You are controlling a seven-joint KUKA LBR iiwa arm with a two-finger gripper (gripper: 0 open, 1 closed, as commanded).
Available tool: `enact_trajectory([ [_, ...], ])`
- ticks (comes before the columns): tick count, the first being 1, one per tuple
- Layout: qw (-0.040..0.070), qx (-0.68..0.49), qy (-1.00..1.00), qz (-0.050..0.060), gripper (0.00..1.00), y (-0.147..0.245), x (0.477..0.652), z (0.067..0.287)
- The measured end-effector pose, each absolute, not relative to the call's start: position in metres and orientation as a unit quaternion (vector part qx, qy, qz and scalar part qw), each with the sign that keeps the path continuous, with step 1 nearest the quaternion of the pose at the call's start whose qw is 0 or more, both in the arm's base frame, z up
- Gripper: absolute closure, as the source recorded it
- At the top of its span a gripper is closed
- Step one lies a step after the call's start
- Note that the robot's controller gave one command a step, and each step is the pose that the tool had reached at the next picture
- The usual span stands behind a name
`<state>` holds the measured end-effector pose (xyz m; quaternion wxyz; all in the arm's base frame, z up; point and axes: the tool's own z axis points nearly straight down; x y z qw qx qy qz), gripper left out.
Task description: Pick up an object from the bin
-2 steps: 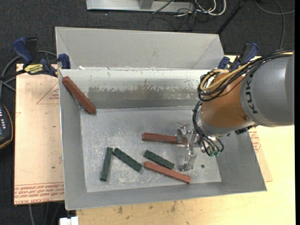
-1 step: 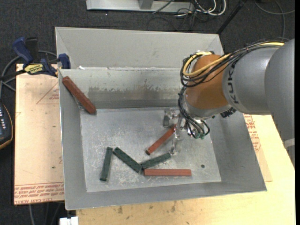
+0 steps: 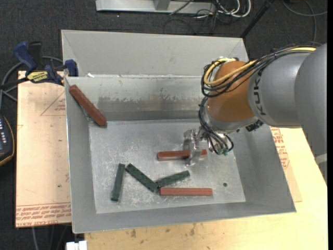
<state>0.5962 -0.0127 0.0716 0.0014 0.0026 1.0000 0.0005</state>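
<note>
Orange-covered wrist (image 3: pixel 231 95) overhead, gripper (image 3: pixel 193 150) down at right end of brown stick (image 3: pixel 171 154), probably chosen for its unobstructed end; width of opening impossible to tell.

Bin (image 3: pixel 145 95): grey metal, floor scuffed. Holds 6 bars.
1. Centre red-brown bar (image 3: pixel 170 154): flat, approx. level; right end at pincer (image 3: pixel 193 151).
2. Front red-brown bar (image 3: pixel 186 191): flat, near front wall, just below item 6.
3. Leaning red-brown bar (image 3: pixel 87 105): tilted vs. left wall, back-left corner, well apart from rest.
4. Left green bar (image 3: pixel 117 182): dark, flat, front-left.
5. Middle green bar (image 3: pixel 140 177): diagonal, top end just beside item 4.
6. Right green bar (image 3: pixel 173 179): meets item 5 in shallow V.
Arm (image 3: pixel 291 87): grey, orange cover, cables; enters from right, pincer low over bin centre.
</note>
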Motion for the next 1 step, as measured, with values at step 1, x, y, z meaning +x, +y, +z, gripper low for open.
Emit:
enact_trajectory([
  [1, 0.005, -0.011, 1.0, 0.001, 1.0, 0.0165, 0.5814, 0.2011],
])
